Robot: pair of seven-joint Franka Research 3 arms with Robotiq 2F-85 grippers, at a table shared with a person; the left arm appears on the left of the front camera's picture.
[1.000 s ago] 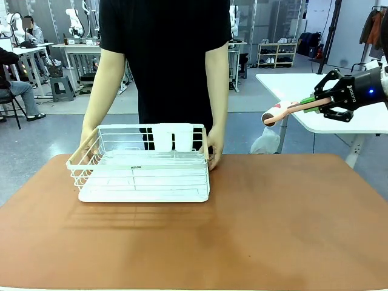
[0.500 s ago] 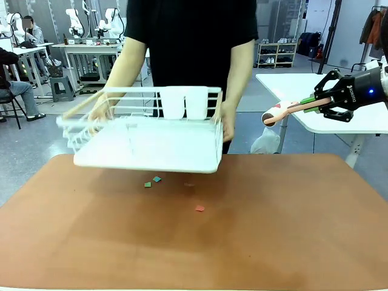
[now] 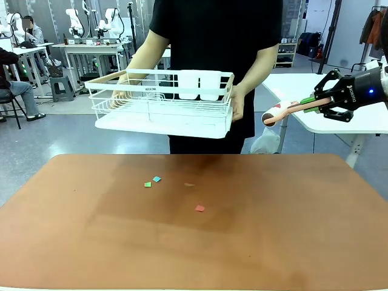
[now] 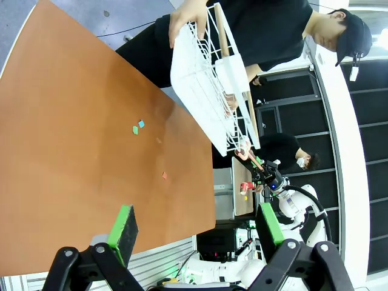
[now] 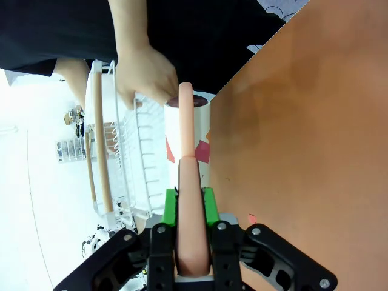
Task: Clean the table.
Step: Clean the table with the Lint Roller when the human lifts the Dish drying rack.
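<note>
Facing the robot, the wide matte terracotta table (image 3: 273,230) now bares small green, blue & red scraps (image 3: 199,208): the person has lifted the white wire dish rack (image 3: 163,124) off it. The right gripper (image 3: 310,102) clamps a pink-handled lint roller (image 3: 290,109) out at rt, and the left gripper (image 4: 195,227) gapes wide & empty, so cleanup can prob. start.

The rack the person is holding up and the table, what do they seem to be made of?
Rack: thin white-coated metal wire, judging by its fine grid of rods, over a smooth white tray, probably plastic. Table: matte reddish-brown top, likely laminate or painted board; no grain or shine shows.
</note>
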